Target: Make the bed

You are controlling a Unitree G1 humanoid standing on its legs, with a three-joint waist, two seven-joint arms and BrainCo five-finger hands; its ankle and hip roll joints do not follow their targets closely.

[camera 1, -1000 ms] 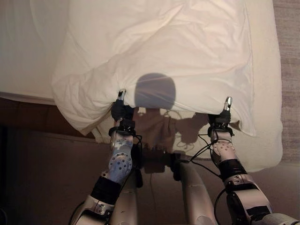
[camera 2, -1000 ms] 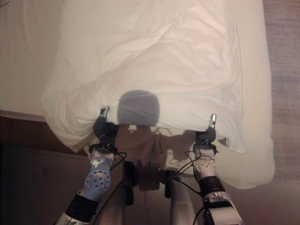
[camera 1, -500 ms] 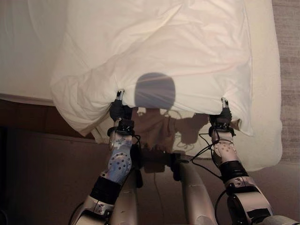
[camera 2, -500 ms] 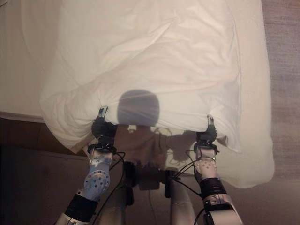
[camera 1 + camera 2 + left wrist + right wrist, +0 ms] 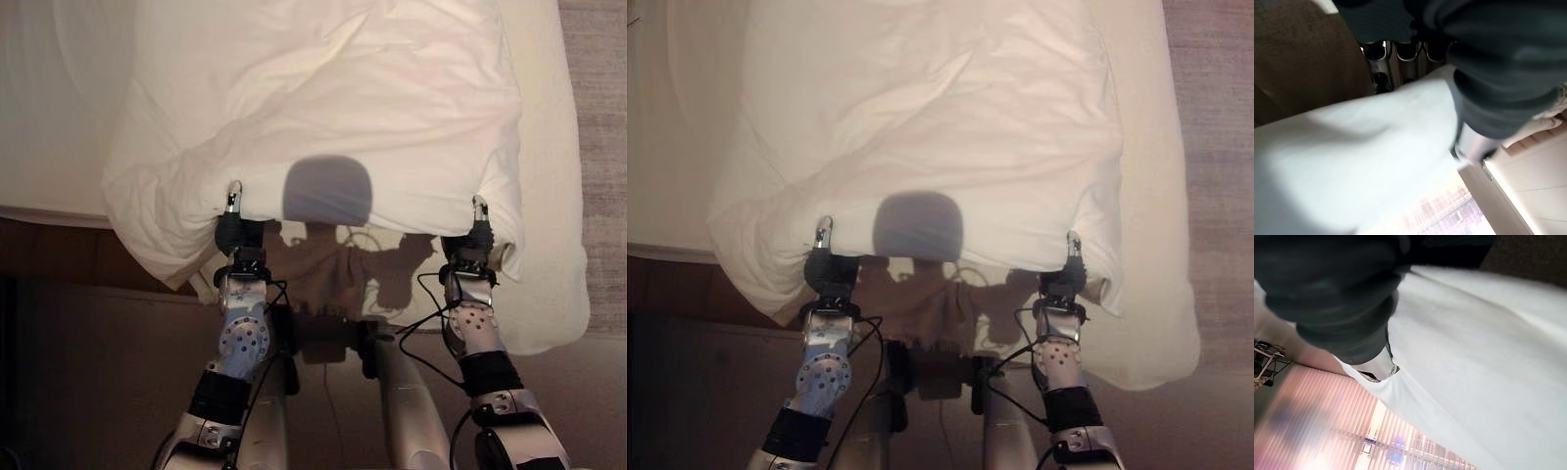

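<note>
White duvet lifted over bed, near edge clenched in right hand, left hand opening around it, fingertips buried in cloth, far end cut off.

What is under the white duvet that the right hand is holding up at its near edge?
Under the duvet lies the mattress, showing along the right and at the left. The right hand pinches its near edge; the left hand is opening around it. What lies under its middle is covered.
</note>
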